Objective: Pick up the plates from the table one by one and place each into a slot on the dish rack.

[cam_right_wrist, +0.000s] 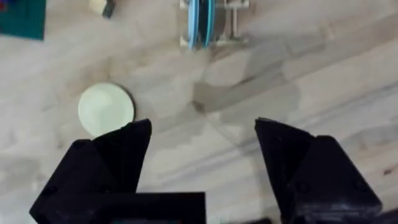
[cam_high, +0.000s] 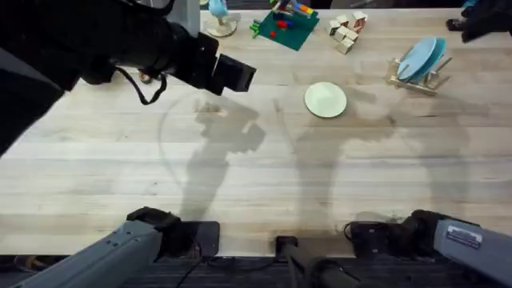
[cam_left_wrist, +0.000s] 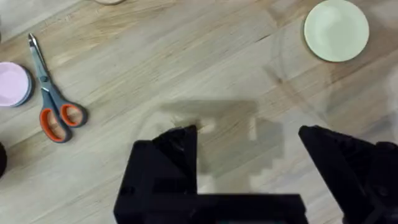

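A pale cream-yellow plate (cam_high: 326, 100) (cam_left_wrist: 336, 30) (cam_right_wrist: 106, 109) lies flat on the wooden table (cam_high: 256, 176), right of centre. A blue plate (cam_high: 418, 58) (cam_right_wrist: 200, 22) stands on edge between the pegs of the small wooden dish rack (cam_high: 426, 82) (cam_right_wrist: 233, 22) at the far right. My left arm (cam_high: 160, 48) rises large and dark over the far left of the table. Its gripper (cam_left_wrist: 249, 134) hangs open above bare wood, left of the cream plate. My right gripper (cam_right_wrist: 202, 134) is open and empty, high over the table to the right of the rack and the cream plate.
Orange-handled scissors (cam_left_wrist: 53, 106) and a small pink dish (cam_left_wrist: 13, 84) lie on the left part of the table. At the back edge are a pile of wooden blocks (cam_high: 348, 30) and a green plate with toy bricks (cam_high: 284, 26). A dark shape (cam_high: 484, 20) sits at the far right corner.
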### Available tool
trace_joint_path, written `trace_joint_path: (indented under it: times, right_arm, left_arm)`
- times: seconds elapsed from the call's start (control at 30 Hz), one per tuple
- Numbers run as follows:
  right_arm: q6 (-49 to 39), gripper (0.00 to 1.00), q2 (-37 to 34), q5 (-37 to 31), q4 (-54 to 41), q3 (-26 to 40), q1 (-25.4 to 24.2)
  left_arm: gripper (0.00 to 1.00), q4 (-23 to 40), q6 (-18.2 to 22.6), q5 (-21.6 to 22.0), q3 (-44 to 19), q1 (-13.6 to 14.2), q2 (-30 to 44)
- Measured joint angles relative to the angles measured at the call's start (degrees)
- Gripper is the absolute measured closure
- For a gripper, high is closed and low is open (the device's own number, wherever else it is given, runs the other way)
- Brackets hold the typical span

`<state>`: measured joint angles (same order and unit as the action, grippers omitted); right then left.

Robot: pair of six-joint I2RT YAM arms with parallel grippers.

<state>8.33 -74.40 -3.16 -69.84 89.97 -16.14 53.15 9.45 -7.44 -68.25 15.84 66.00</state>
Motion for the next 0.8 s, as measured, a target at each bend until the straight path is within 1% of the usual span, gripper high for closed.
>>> trace_joint_path:
  times: [0.1, 0.23, 0.37, 0.47, 0.57, 0.67, 0.7, 0.77, 0.8]
  right_arm:
    - [-0.82, 0.006, 2.27, 0.79, -2.67, 0.0, 0.0]
    - [-2.03, 0.005, 6.77, 2.18, -2.77, -1.5, 1.0]
    - [-2.85, 0.005, 12.99, 4.54, -2.63, -7.21, 2.6]
    - [-3.45, 0.005, 17.36, 6.95, -2.67, -13.15, 2.85]
    - [-4.2, 0.005, 20.52, 9.57, -2.32, -18.43, 2.86]
    - [-4.61, 0.005, 22.72, 11.48, -1.78, -22.32, 2.86]
    - [-4.78, 0.005, 23.22, 11.89, -1.82, -23.2, 2.86]
    - [-4.97, 0.005, 23.46, 12.4, -1.82, -23.83, 2.86]
    - [-5.01, 0.005, 23.46, 12.62, -1.78, -23.91, 2.86]
  left_arm:
    - [0.007, 0.0, 0.0, 0.01, 0.0, 0.0, 0.0]
    - [0.007, 0.0, 0.0, 0.0, 0.02, 0.0, 0.0]
    - [0.007, 0.0, 0.0, 0.0, 0.0, 0.0, 0.0]
    - [0.008, 0.01, 0.0, 0.0, 0.0, 0.0, 0.0]
    - [0.008, 0.0, 0.0, 0.0, 0.0, 0.0, 0.0]
    - [0.01, 0.0, -0.01, 0.0, 0.0, 0.0, 0.0]
    - [0.061, 0.0, -0.11, -0.02, 0.02, 0.0, 0.0]
    - [0.333, -0.13, -0.09, -0.26, 0.01, 0.0, 0.0]
    - [0.508, -0.37, -0.09, -0.63, 0.02, 0.0, 0.0]
